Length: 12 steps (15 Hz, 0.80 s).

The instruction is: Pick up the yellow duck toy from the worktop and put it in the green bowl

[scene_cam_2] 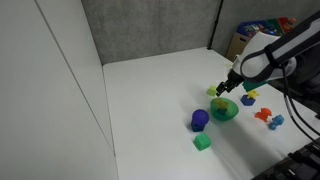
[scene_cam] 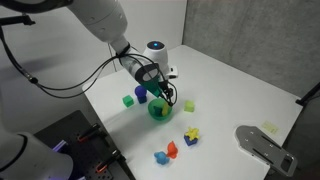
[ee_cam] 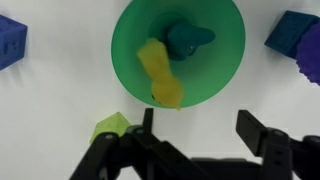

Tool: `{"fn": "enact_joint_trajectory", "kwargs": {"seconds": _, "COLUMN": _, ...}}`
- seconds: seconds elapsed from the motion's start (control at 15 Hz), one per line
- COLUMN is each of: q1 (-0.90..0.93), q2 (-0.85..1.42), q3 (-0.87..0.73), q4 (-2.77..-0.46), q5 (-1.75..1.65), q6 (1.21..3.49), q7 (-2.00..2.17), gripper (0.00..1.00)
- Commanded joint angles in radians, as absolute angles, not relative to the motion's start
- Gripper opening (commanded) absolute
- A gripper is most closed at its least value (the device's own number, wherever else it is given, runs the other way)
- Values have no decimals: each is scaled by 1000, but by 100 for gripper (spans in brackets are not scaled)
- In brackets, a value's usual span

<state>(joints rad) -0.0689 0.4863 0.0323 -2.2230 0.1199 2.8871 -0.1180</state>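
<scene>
Jaws spread wide and empty on the gripper (ee_cam: 197,128), hovering just off the near rim of the green bowl (ee_cam: 125,40). Inside the bowl, against that rim: the yellow duck toy (ee_cam: 160,72), beside a teal piece (ee_cam: 188,38). Just outside the rim, a pale yellow-green cube (ee_cam: 110,127). Well clear of the bowl on either side, blue blocks (ee_cam: 10,40). Bare worktop (ee_cam: 60,95) between.

In an exterior view the camera sits high and well back, looking down across the desk (scene_cam: 240,88) toward a grey wall (scene_cam: 250,25), with the green bowl (scene_cam: 160,112) mid-frame. In an exterior view, seemingly from the opposite side and equally distant, the same bowl (scene_cam_2: 224,112) lies right of centre. The wrist view faces straight down, very near, with the end effector (ee_cam: 197,130) at its lower edge.
</scene>
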Motion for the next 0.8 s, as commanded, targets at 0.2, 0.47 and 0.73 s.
{"fn": "enact_joint_trajectory", "kwargs": {"seconds": 0.2, "q1": -144, "q2": 369, "q3": 68, "q4": -2277, "q5": 139, "q6": 2843, "q7": -141, "gripper": 100}}
{"fn": "enact_joint_trajectory", "kwargs": {"seconds": 0.47, "q1": -163, "q2": 259, "q3": 42, "q4": -2306, "q5": 140, "q6": 2719, "q7": -131, "gripper": 100}}
{"fn": "enact_joint_trajectory", "kwargs": {"seconds": 0.73, "q1": -144, "q2": 149, "q3": -14, "q4": -2297, "q5": 109, "q6": 2565, "q7": -102, "gripper": 100}}
